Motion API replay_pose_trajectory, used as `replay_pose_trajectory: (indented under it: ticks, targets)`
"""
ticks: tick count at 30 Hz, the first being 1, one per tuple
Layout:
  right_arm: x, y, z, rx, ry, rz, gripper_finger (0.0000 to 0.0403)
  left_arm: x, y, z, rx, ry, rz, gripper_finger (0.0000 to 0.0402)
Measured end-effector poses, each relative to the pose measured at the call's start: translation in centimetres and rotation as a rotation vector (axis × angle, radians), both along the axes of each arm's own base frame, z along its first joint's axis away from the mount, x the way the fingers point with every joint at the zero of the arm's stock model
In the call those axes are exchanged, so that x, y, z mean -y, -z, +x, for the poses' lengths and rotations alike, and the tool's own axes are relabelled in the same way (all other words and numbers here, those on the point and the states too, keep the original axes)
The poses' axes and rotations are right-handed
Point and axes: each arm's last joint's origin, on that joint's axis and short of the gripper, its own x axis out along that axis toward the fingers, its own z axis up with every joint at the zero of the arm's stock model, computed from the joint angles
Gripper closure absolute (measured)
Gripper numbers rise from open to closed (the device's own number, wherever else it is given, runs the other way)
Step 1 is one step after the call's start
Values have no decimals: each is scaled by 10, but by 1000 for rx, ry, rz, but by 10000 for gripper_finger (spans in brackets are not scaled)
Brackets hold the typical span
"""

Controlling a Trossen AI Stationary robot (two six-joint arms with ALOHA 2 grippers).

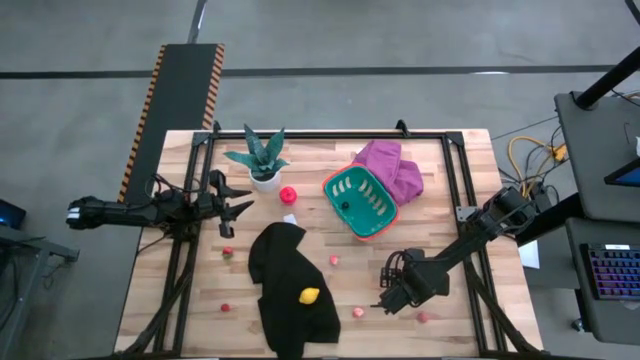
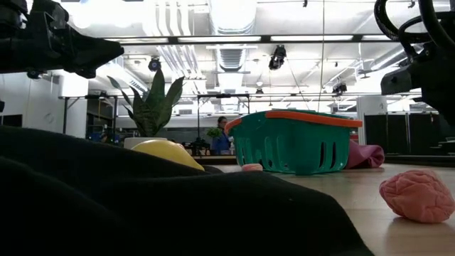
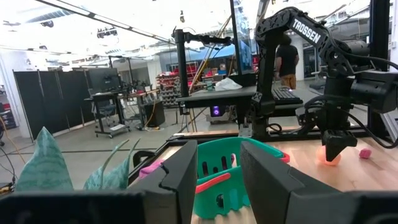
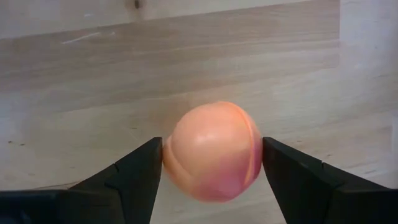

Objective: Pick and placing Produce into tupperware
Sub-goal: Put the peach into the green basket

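Note:
The teal tupperware (image 1: 360, 203) with an orange rim stands mid-table, also in the low view (image 2: 295, 142). Small pink and red produce pieces lie scattered on the wood, among them a red one (image 1: 288, 194) and pink ones (image 1: 357, 312) (image 1: 424, 317). A yellow piece (image 1: 310, 295) rests on a black cloth (image 1: 290, 285). My right gripper (image 1: 390, 300) points down near the table's near edge, open around an orange-pink peach (image 4: 212, 151). My left gripper (image 1: 235, 205) hovers open at the left, beside the potted plant (image 1: 262, 160), empty. My right gripper has the orange-pink peach between its two open fingers, one finger (image 4: 140, 171) on each side of its round body (image 4: 177, 155). The fingers come from above, pointing down, as the left wrist view shows (image 3: 333, 146). Whether the peach (image 3: 329, 155) rests on the table or is just clear, I cannot tell.
A purple cloth (image 1: 392, 165) lies against the tupperware's far side. The black cloth covers the near middle of the table. A lumpy pink piece (image 2: 416, 195) lies close to the low camera. A black frame rail (image 1: 330, 135) edges the table. A person stands far behind (image 3: 287, 59).

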Motion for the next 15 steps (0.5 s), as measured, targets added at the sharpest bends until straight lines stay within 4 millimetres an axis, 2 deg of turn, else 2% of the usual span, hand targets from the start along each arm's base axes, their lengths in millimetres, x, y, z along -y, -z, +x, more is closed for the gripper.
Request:
replay_pose_trajectory:
  ticks: [15]
  targets:
    - [2,9,-3,-6,-2,5,144,0,0,0,-3,0,0,294]
